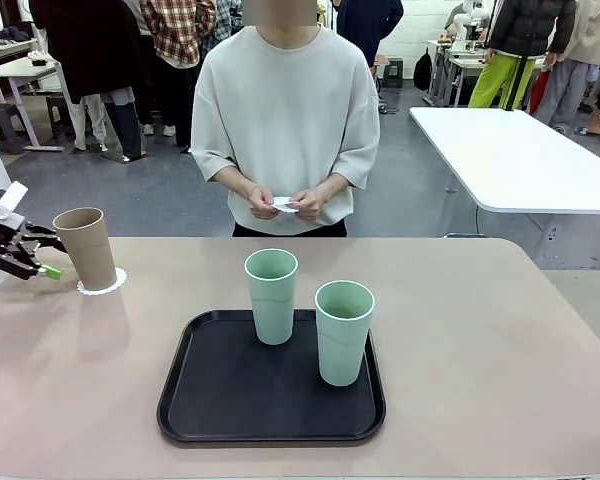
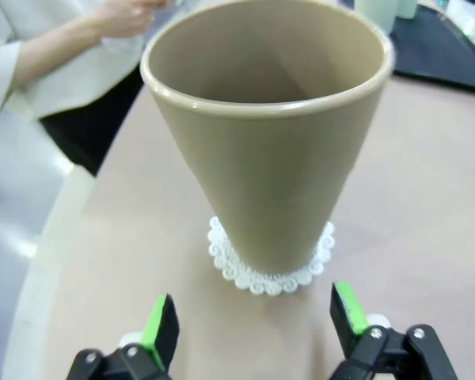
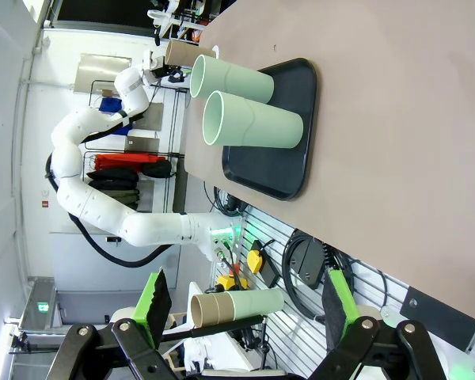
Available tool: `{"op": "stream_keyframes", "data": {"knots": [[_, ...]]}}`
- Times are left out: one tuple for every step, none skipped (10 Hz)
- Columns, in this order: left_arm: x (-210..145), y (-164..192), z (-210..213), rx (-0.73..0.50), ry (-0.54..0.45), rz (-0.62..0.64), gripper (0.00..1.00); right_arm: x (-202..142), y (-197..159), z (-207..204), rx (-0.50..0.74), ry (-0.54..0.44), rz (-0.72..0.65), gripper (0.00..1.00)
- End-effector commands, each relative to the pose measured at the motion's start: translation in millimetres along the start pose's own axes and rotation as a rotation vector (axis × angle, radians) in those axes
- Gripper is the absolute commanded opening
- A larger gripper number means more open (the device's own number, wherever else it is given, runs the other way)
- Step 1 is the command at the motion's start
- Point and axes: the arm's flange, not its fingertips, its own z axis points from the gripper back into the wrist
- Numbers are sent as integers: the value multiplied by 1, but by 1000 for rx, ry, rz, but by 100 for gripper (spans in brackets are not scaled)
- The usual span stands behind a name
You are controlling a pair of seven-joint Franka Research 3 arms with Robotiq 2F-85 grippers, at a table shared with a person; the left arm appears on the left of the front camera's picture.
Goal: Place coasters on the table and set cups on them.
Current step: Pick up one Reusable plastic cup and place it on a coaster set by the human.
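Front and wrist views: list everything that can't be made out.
- Front view: the white item in the person's hands is small and half covered by fingers; what it is cannot be told.
- Front and left wrist views: the coaster lies mostly hidden under the brown cup.
- Front view: the left gripper is partly cut off by the left edge.
- Right wrist view: the brown cup is far off, partly behind the green cups.

Tan cup (image 1: 86,248) upright on coaster (image 1: 104,286), 2 mint cups (image 1: 271,297) on tray (image 1: 210,405)
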Motion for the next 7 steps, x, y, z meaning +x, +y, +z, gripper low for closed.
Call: {"op": "stream_keyframes", "data": {"knots": [[31,-29,24,68,153,12,100,2,0,0,22,-8,15,100],[50,-42,39,122,262,-18,100,2,0,0,22,-8,15,100],[77,-56,53,170,382,-67,100,2,0,0,22,-8,15,100],[104,-69,67,218,477,-101,100,2,0,0,22,-8,15,100],[130,-79,77,266,521,-133,100,2,0,0,22,-8,15,100],[152,-88,83,292,555,-166,100,2,0,0,22,-8,15,100],[173,-100,86,287,571,-194,100,2,0,0,22,-8,15,100]]}}
